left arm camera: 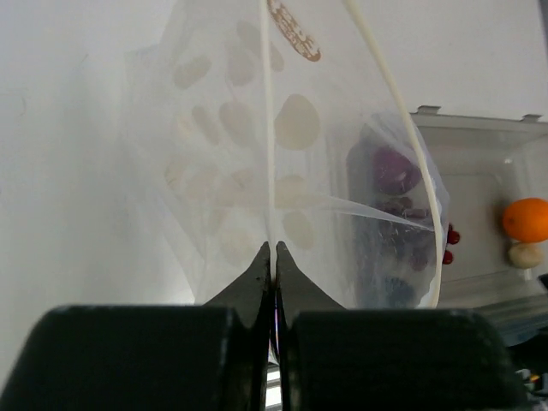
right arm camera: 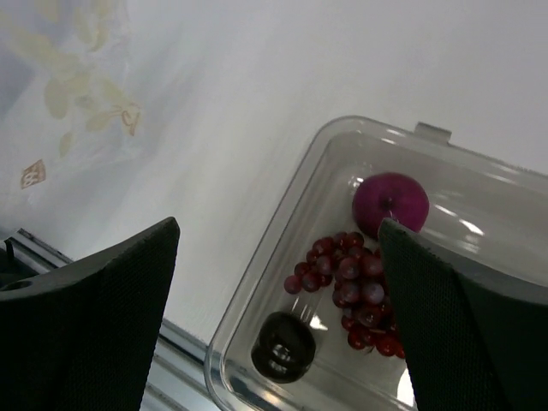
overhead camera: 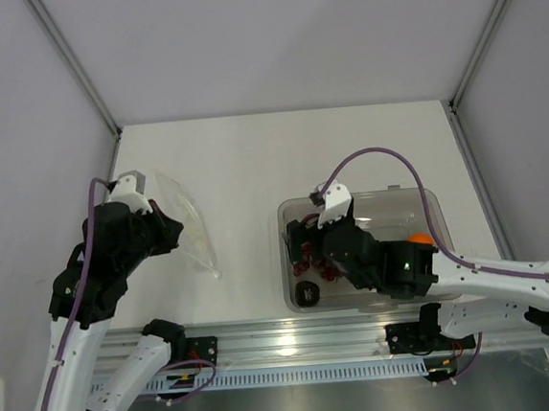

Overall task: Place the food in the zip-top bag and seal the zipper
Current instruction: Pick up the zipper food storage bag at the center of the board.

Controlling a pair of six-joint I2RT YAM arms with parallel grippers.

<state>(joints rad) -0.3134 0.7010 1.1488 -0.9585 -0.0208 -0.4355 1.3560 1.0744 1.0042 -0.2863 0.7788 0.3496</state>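
The zip-top bag (overhead camera: 189,221) is a clear crinkly bag held up at the table's left. My left gripper (overhead camera: 168,232) is shut on its edge, with the jaws pressed together on the plastic (left arm camera: 273,250). The pale zipper (left arm camera: 390,86) runs along the bag's mouth. The food lies in a clear tub (overhead camera: 438,201): dark red grapes (right arm camera: 351,287), a purple round fruit (right arm camera: 390,204), a blackish lump (right arm camera: 282,345), an orange ball (left arm camera: 527,218) and a beige lump (left arm camera: 524,254). My right gripper (right arm camera: 278,227) is open and empty, above the tub's left end (overhead camera: 303,251).
The rigid tub's rim (right arm camera: 282,205) stands near the table's front edge, beside the metal rail (overhead camera: 296,336). White walls close in the table on the left, right and back. The bag shows at the upper left of the right wrist view (right arm camera: 77,94).
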